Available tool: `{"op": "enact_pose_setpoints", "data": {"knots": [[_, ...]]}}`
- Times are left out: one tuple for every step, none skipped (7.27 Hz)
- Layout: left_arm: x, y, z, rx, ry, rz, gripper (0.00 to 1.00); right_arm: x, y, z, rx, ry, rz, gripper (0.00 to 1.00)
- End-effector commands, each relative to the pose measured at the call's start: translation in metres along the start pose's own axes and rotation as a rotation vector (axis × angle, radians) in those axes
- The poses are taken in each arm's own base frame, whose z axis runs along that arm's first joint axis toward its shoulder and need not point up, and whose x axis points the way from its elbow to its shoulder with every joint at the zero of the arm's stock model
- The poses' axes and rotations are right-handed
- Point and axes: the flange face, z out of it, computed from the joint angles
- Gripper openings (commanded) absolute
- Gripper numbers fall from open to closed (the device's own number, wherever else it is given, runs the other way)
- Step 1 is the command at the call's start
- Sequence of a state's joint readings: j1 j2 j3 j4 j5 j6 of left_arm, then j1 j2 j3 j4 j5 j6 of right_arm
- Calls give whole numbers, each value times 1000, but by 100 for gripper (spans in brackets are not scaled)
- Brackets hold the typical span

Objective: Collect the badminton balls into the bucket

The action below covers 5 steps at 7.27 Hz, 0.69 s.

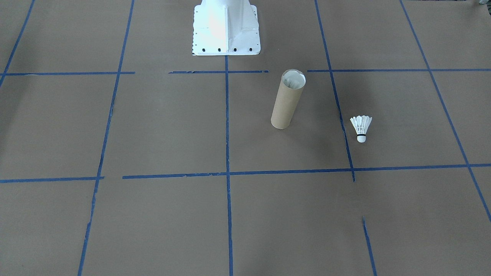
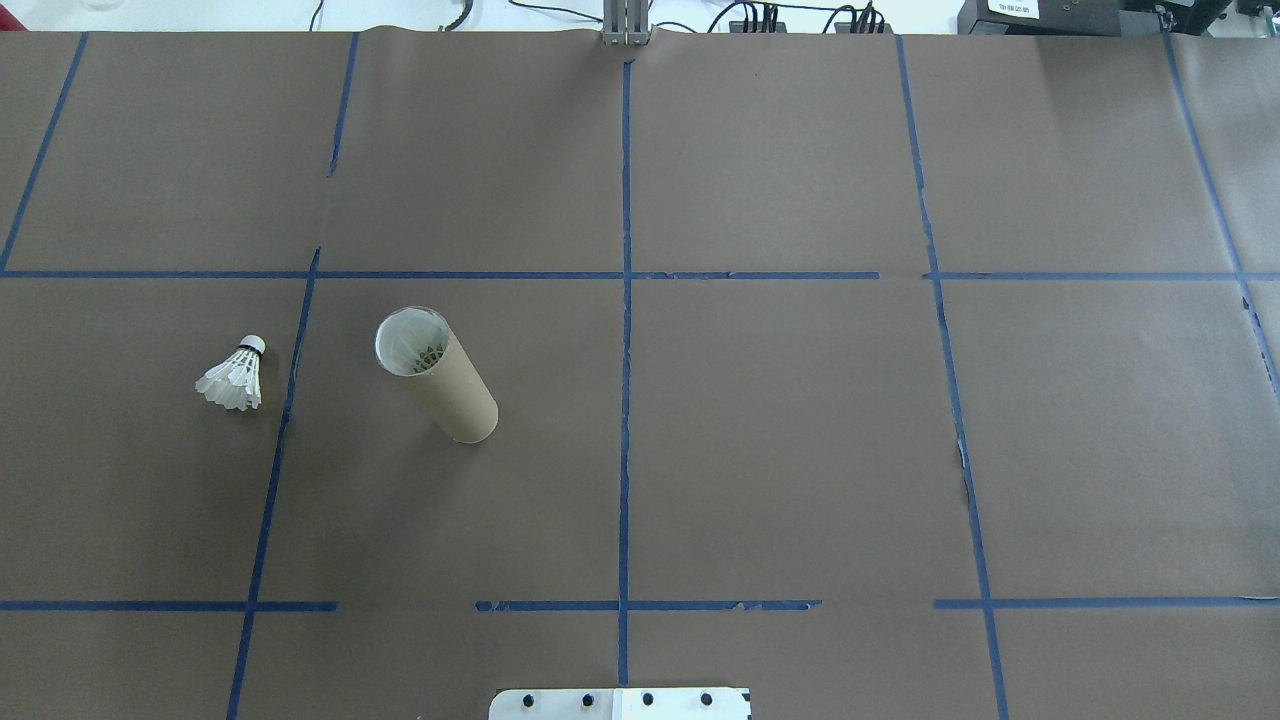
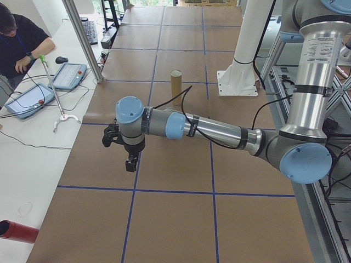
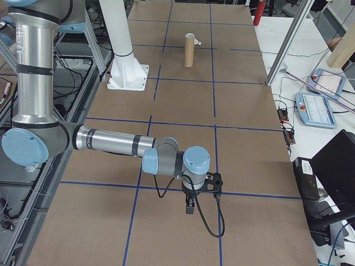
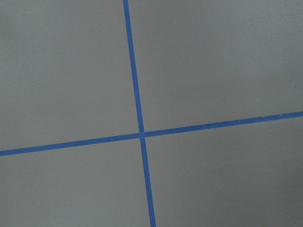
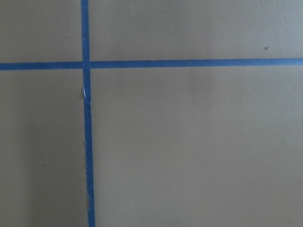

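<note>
Landmark: the bucket (image 2: 436,375), a brown cardboard tube standing upright on the paper-covered table (image 2: 800,450), open mouth up.
Shuttlecock place: one badminton ball (image 2: 233,378) lies on the table near the bucket, apart from it, across a blue tape line (image 2: 283,420) on the bucket's outer side, away from the table's middle.
Already inside: white feathers show down the bucket's mouth in the overhead view, so at least one seems collected.
Long axis: the loose shuttlecock lies on its side; its cork tip points away from the robot base (image 2: 620,703), its feather skirt toward it.
Handling: judged very light, the feathers thin and easily crushed, the cork firmer. The black band just above the cork looks the safest hold.
Drop: the narrow mouth calls for cork-down entry; the tall tube may tip if nudged.
Left gripper (image 3: 122,143): hangs over bare table well away from the bucket; seen only from the side, so I cannot tell its jaw state.
Right gripper (image 4: 194,195): likewise far from the bucket, jaw state not readable.
</note>
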<state>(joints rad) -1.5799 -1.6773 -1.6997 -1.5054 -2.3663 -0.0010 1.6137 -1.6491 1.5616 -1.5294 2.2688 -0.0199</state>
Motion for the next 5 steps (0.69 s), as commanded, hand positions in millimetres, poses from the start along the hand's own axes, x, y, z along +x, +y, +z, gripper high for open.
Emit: {"op": "enact_pose_setpoints", "data": {"knots": [[10, -9, -5, 63, 7, -91, 100, 0, 0, 0, 0, 0, 0, 100], [10, 3, 10, 95, 19, -123, 100, 0, 0, 1, -1, 0, 1, 100], [4, 30, 27, 130, 37, -150, 100, 0, 0, 0, 0, 0, 0, 100], [8, 53, 45, 161, 65, -185, 100, 0, 0, 1, -1, 0, 1, 100], [27, 63, 63, 169, 104, -246, 100, 0, 0, 0, 0, 0, 0, 100]]}}
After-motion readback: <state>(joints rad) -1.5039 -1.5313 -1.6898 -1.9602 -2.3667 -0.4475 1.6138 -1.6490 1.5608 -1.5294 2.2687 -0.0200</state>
